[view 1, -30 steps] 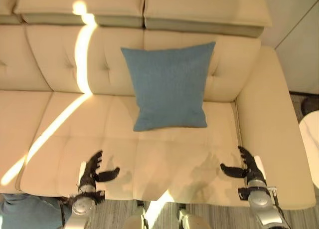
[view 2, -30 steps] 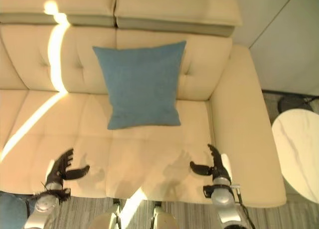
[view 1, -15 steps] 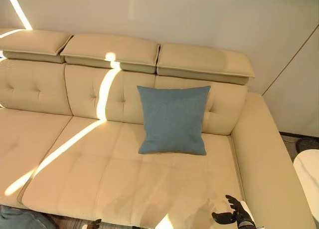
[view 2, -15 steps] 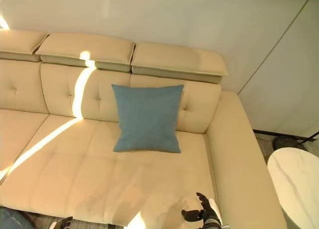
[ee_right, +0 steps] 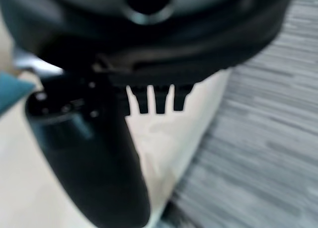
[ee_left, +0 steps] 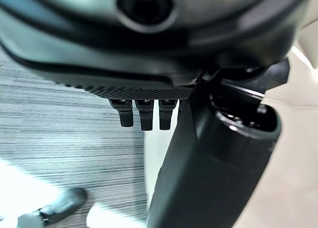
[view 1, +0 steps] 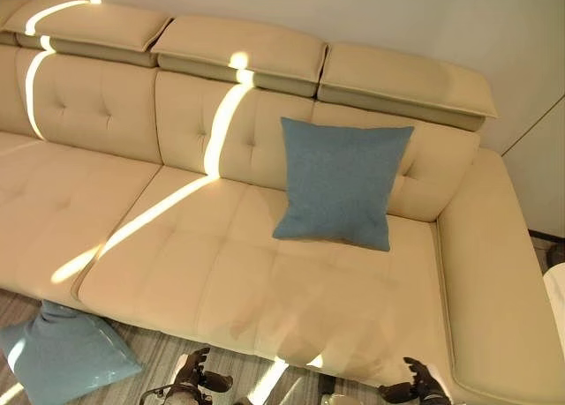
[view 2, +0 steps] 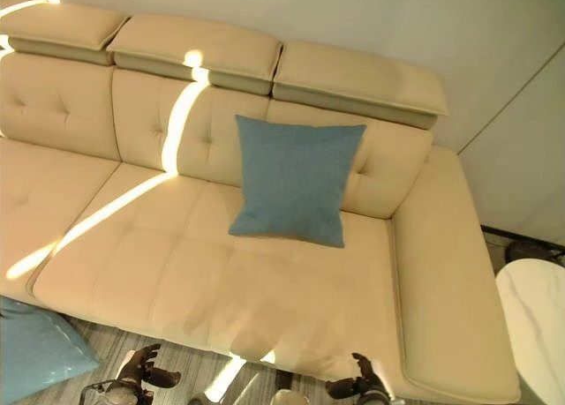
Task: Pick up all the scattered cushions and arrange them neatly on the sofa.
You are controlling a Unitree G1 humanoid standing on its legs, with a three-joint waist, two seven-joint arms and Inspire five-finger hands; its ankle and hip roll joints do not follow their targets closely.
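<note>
One blue cushion leans upright against the backrest of the cream sofa, towards its right end. A second blue cushion lies on the striped floor in front of the sofa's left part. My left hand hangs low before the sofa's front edge, open and holding nothing, well to the right of the floor cushion. My right hand is at the sofa's front right corner, also open and empty. Its wrist view shows relaxed fingers over the sofa edge and floor.
The sofa's right armrest runs forward on the right. A white round table stands beyond it at the far right. A grey striped floor lies before the sofa.
The camera has pulled back and swung left, bringing the floor cushion into view. Both hands have dropped from the seat's front to the bottom edge of the picture.
</note>
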